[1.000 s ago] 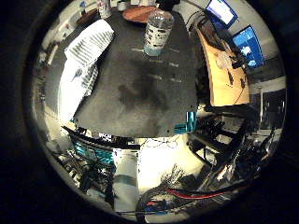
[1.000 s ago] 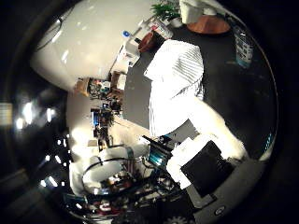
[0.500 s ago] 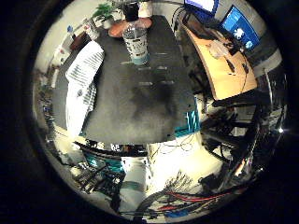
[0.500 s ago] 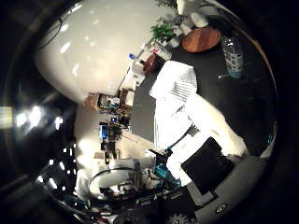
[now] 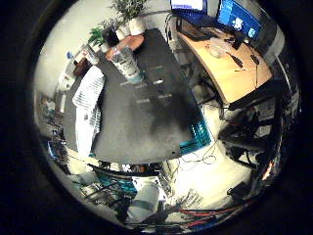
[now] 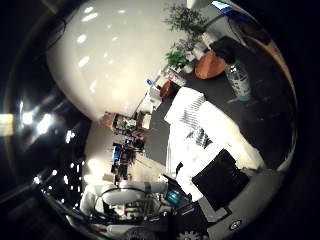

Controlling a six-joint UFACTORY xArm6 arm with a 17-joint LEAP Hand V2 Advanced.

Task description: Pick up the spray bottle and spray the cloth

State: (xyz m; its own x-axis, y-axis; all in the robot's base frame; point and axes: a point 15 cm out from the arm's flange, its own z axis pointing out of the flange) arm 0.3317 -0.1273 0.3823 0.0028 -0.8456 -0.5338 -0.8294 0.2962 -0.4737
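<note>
white-and-black robot hand (image 6: 220, 170) is hovering high above the dark table (image 5: 146, 117), fingers straight, holding nothing; clear spray bottle (image 5: 126, 62) is standing near the striped cloth (image 5: 88, 110).

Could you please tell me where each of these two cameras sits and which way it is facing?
Little finger side palm view: on the palm, looking down from well above at the black table, the spray bottle and the striped cloth; no part of the hand shows.
Thumb side palm view: on the same palm, angled towards the room wall; the hand shows with white and black parts.
Both share bottle, cloth and table.
</note>
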